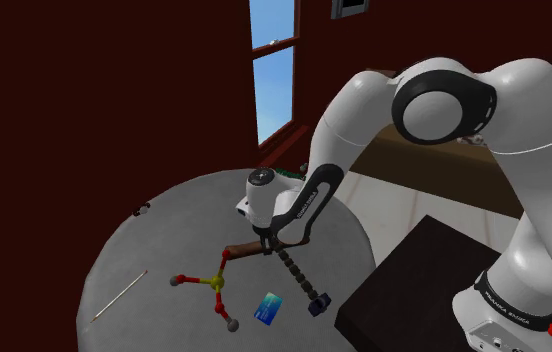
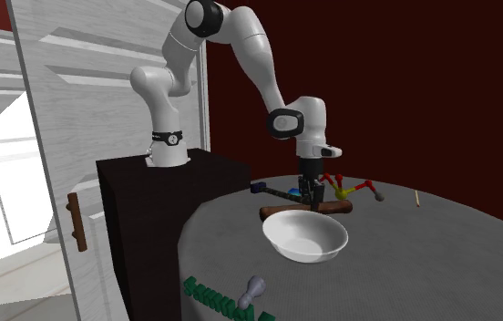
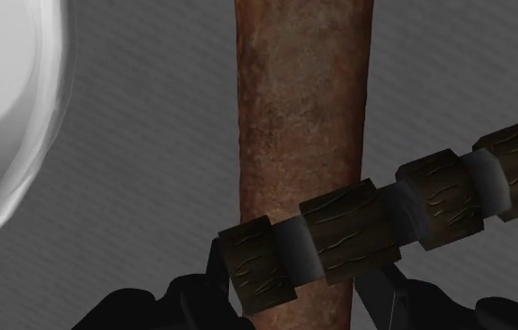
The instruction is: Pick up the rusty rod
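Note:
The rusty rod is a thick brown bar lying flat on the round grey table. My gripper points straight down onto its middle. In the wrist view the rod runs away from my gripper, and the black fingers press against both its sides, shut on it. A dark segmented stick crosses over the rod just ahead of the fingertips and hides part of the contact.
The segmented stick ends in a blue block. A white bowl sits close beside the rod. A red-and-yellow ball-and-stick model, a blue card and a thin pale stick lie nearby. The black stand borders the table.

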